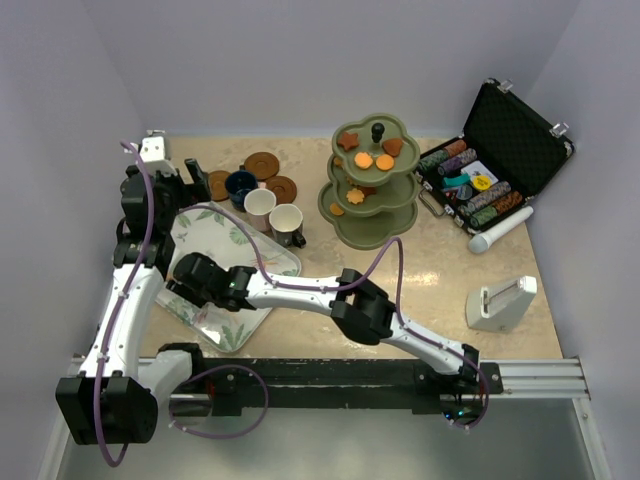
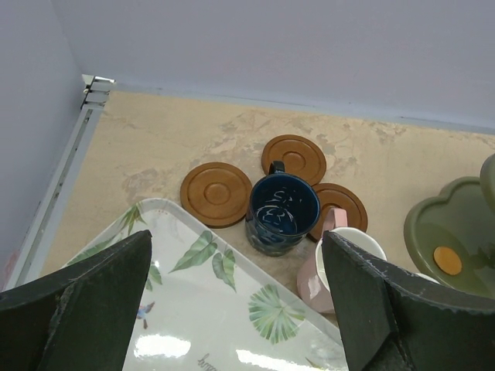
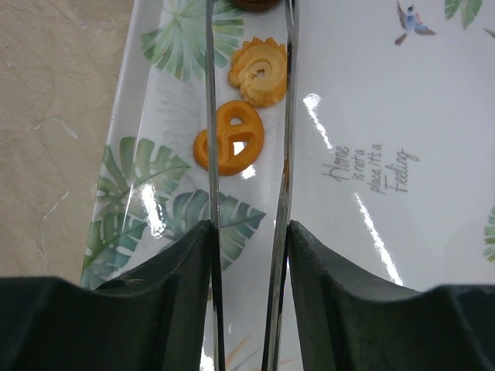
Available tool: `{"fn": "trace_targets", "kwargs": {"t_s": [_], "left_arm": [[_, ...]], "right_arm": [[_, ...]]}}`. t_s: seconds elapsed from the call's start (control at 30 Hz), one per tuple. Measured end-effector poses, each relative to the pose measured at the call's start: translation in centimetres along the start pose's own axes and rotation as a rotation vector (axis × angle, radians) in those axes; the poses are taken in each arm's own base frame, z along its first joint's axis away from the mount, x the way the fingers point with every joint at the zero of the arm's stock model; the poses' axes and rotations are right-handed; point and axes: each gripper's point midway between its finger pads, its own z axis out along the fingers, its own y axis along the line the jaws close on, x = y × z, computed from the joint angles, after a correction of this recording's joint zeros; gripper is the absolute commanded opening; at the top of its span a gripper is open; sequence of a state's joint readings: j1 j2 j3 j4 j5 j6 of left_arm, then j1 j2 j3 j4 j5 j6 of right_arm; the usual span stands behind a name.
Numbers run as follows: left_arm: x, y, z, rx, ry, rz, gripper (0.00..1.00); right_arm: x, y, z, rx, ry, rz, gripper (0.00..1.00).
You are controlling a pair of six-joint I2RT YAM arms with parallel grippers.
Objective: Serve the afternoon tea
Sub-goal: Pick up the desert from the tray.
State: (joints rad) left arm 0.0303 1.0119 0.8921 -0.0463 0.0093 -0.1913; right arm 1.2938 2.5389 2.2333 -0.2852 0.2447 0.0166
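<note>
- The right end effector (image 3: 249, 232) pinches a pair of thin metal tongs (image 3: 209, 77), its fingers pressed against the two blades.
- The blades reach low over the leaf-patterned tray (image 3: 387, 93) and straddle an orange pretzel-shaped biscuit (image 3: 232, 127) near the tray's edge. I cannot tell whether they touch it.
- A round orange flower biscuit (image 3: 258, 71) lies just beyond the pretzel, also between the blades.
- The left end effector (image 2: 236, 255) hangs over the tray's far corner, spread wide and holding nothing.
- The navy cup (image 2: 283, 212) stands on the table (image 1: 430, 280) just past the tray, between the brown saucers (image 2: 216, 193).
- The pinkish-white cup (image 2: 313, 278) and the cream cup (image 1: 287, 222) stand beside it, off the saucers.
- The olive-green stand (image 1: 375, 235) sits mid-table, with orange and brown biscuits on its tiers.
- An open black case of poker chips (image 1: 500, 150) lies to its right.
</note>
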Motion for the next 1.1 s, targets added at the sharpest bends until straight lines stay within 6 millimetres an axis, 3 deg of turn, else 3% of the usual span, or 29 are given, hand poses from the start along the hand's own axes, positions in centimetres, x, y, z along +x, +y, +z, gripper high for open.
{"fn": "trace_targets", "kwargs": {"t_s": [0.27,0.5,0.6,0.9,1.0,1.1], "left_arm": [[-0.1,0.6,0.0,-0.031,-0.004,0.001,0.96],[-0.1,2.0,-0.1,-0.082,-0.002,0.006,0.96],[0.0,2.3,-0.1,-0.091,0.001,0.006,0.96],[-0.1,3.6,-0.2,-0.143,-0.003,-0.001,0.97],[-0.1,4.1,-0.3,-0.168,-0.003,-0.007,0.98],[-0.2,4.6,-0.4,-0.19,-0.006,-0.01,0.98]], "right_arm": [[0.0,-0.2,0.1,0.016,-0.006,0.003,0.31],[1.4,-1.2,-0.1,0.044,0.019,0.013,0.26],[1.1,-2.2,-1.3,0.065,0.022,0.02,0.26],[-3.7,-4.3,-7.6,0.085,-0.083,0.072,0.25],[-3.5,-4.7,-9.1,0.093,-0.088,0.087,0.25],[-2.1,-5.0,-10.1,0.102,-0.064,0.092,0.24]]}}
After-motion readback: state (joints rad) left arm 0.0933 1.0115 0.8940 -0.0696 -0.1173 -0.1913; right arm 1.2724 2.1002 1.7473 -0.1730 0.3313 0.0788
